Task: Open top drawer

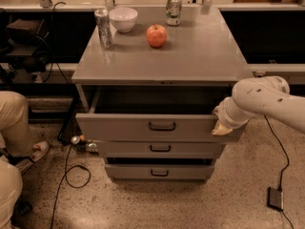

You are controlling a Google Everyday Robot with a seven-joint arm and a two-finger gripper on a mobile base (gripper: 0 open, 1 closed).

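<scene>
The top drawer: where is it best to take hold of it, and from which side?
Grip the dark bar handle at the centre of the top drawer front, coming straight from the front: the bar lies horizontal. The gripper sits at the front's right end.

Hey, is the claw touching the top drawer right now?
Cannot tell. The camera view shows the claw overlapping the right end of the open top drawer, but no contact line or gap is visible.
</scene>
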